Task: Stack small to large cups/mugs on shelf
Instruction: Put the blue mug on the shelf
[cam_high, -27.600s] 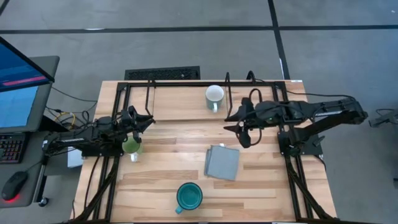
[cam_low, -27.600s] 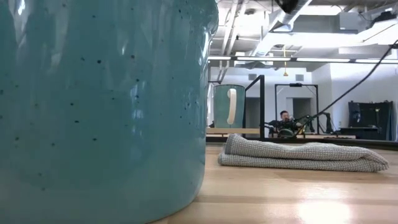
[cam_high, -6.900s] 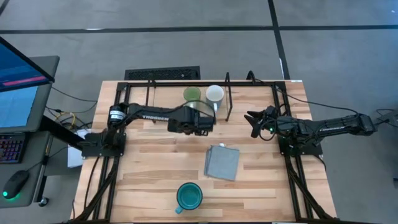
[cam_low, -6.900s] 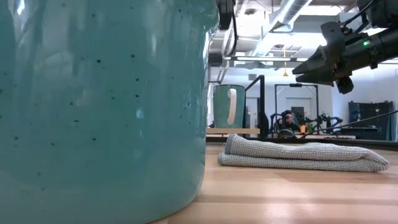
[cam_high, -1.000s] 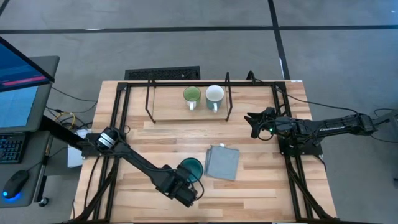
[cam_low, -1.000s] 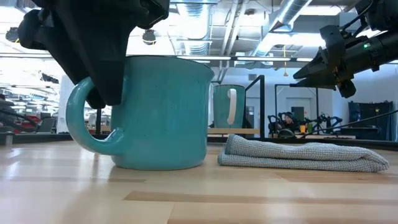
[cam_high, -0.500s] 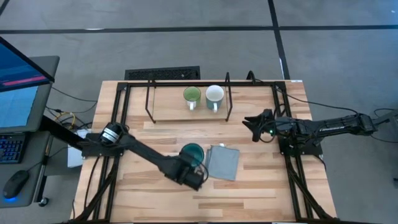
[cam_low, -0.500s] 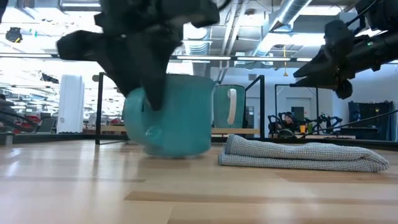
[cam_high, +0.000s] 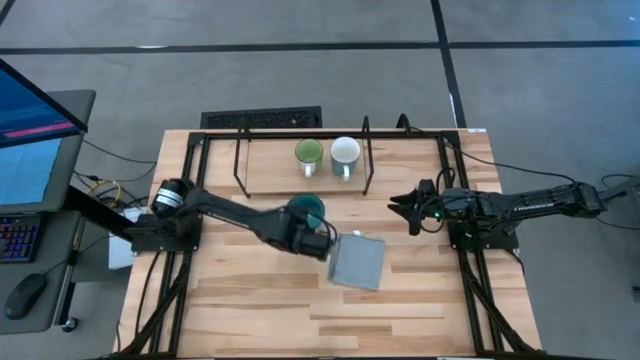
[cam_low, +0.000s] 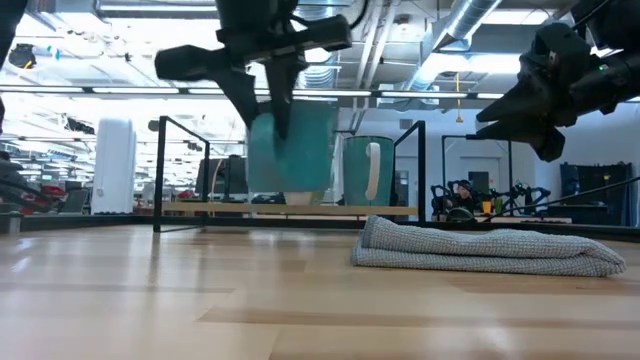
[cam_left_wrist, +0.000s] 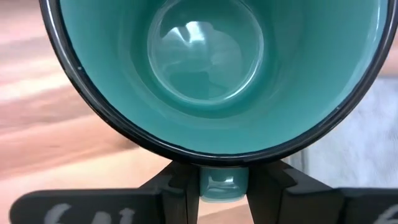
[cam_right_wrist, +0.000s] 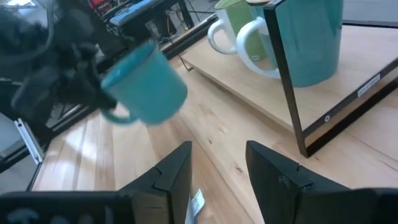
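The larger teal-blue mug (cam_high: 305, 210) hangs in the air above the table, short of the shelf (cam_high: 270, 182), with my left gripper (cam_high: 314, 230) shut on it. It also shows in the low view (cam_low: 292, 146) and the right wrist view (cam_right_wrist: 144, 84). The small light-green mug (cam_high: 308, 154) and the small teal mug with a white handle (cam_high: 345, 153) stand side by side on the shelf's wood base. My right gripper (cam_high: 404, 211) is open and empty, held above the table to the right of the shelf. My left gripper pinches the teal mug's handle (cam_left_wrist: 222, 189) between its two fingers (cam_left_wrist: 177, 186), just under the rim. The fingers point down at the mug's near side. The mug hangs about upright with its mouth up, lifted clear of the table.
A grey folded cloth (cam_high: 357, 262) lies on the table just right of and nearer than the held mug. The shelf's thin black posts (cam_high: 366, 160) stand on either side of the two small mugs. Bare wood lies left of the green mug on the shelf base (cam_high: 268, 172).
My left gripper has lifted the teal mug off the table by its handle and carried it up and toward the far edge, toward the shelf. The mug stood on the table a few seconds ago and now hangs clear above it.
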